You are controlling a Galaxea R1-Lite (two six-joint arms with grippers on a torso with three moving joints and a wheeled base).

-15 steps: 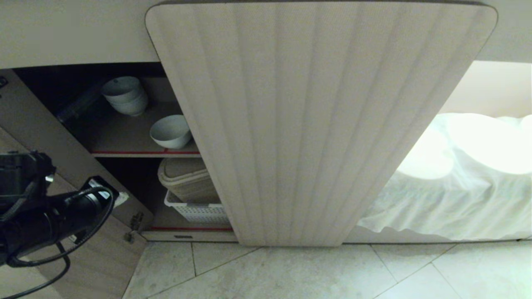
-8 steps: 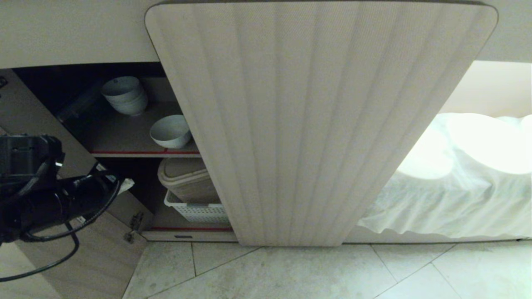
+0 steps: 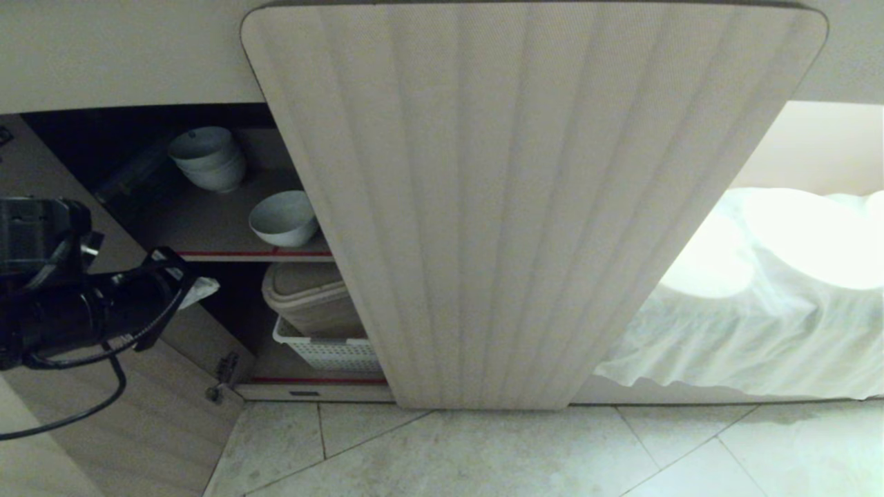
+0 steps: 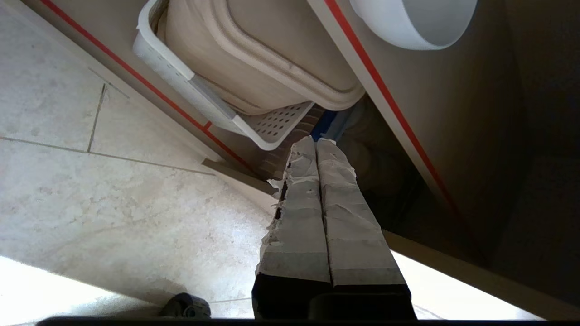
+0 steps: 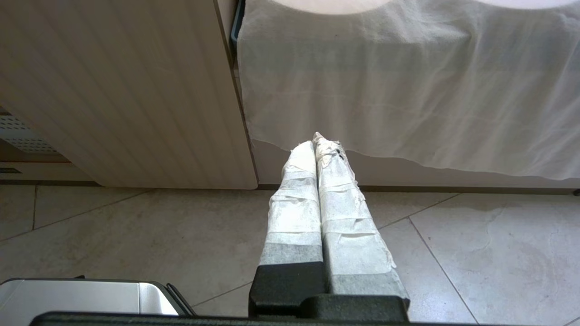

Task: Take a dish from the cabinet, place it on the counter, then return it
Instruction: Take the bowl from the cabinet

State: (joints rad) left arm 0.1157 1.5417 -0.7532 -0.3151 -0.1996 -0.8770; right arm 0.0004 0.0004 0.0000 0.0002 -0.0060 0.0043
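So my left gripper (image 3: pixel 197 290) has lifted and nosed closer to the cabinet (image 3: pixel 207 235) opening since a second ago, fingers pressed together, holding nothing. The dish (image 3: pixel 283 219) sits above and beyond its tip on the red-edged shelf (image 3: pixel 242 254). Right gripper (image 5: pixel 319 141) closed too, parked.

The tall beige cabinet door (image 3: pixel 532 207) has a matt, finely woven-looking face with vertical flutes. The small round white ceramic bowl (image 3: pixel 283 218) on the shelf looks smooth with a soft sheen, like the stack of white bowls (image 3: pixel 207 159) behind it. The white perforated plastic basket (image 3: pixel 324 351) holds a matt beige plastic tub (image 3: pixel 307 297). Glossy red tape (image 3: pixel 242 254) edges the shelf. The pale stone floor tiles (image 3: pixel 483 455) are smooth and mottled. A white cloth drape (image 3: pixel 746 331) hangs wrinkled. Crinkled white tape wraps the left pincer (image 4: pixel 316 141) and right pincer (image 5: pixel 315 138).
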